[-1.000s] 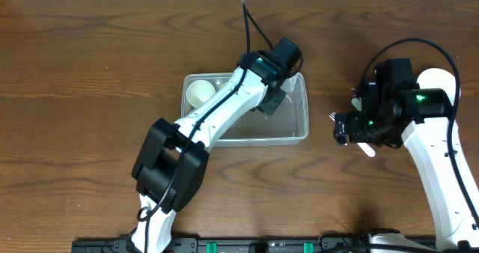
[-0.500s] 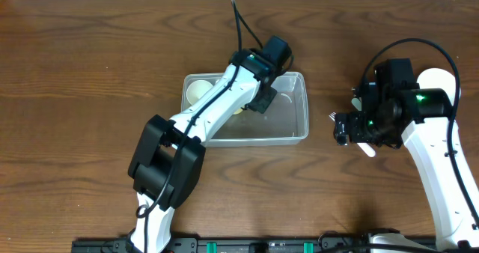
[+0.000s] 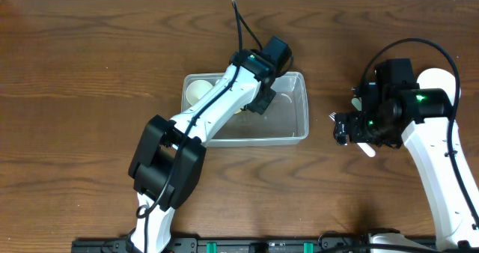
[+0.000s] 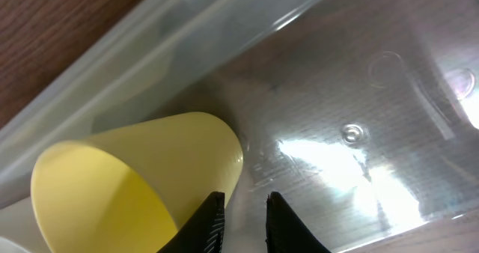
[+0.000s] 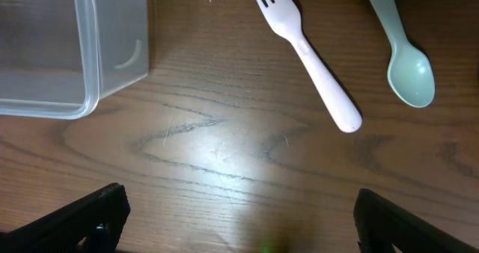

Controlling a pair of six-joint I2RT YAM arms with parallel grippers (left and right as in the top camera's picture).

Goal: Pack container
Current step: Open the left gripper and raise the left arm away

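Observation:
The clear container (image 3: 290, 126) sits at the table's middle. A white bowl (image 3: 198, 92) rests in its left end. Reaching down into the tub, my left gripper (image 3: 262, 103) hangs well above the see-through floor (image 4: 374, 96). Its jaws (image 4: 241, 208) stand only a narrow gap apart, with nothing between them. A yellow cup (image 4: 135, 178) stands upright against the tub wall, right beside the left finger. My right gripper (image 5: 238, 223) hovers wide open over bare wood to the right of the container's corner (image 5: 67, 43), holding nothing.
A white plastic fork (image 5: 310, 58) and a pale green spoon (image 5: 408, 66) lie on the wood right of the container, under the right arm. A white round dish (image 3: 441, 81) shows behind the right arm.
The left gripper slid leftwards inside the container towards the bowl end. The right arm has not moved.

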